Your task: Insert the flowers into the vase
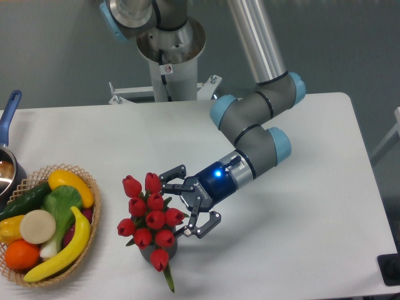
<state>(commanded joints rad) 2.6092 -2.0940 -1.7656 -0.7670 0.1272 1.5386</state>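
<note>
Presently the flowers (pixel 150 215), glossy red tulip buds, stand in the dark ribbed vase (pixel 164 245) on the matte white table (pixel 300 237). Just right of the vase, the gripper (pixel 182 203) is spread, grasping nothing. Left of the vase sits a wicker basket (pixel 87 240); a grey wall (pixel 50 50) lies behind.
</note>
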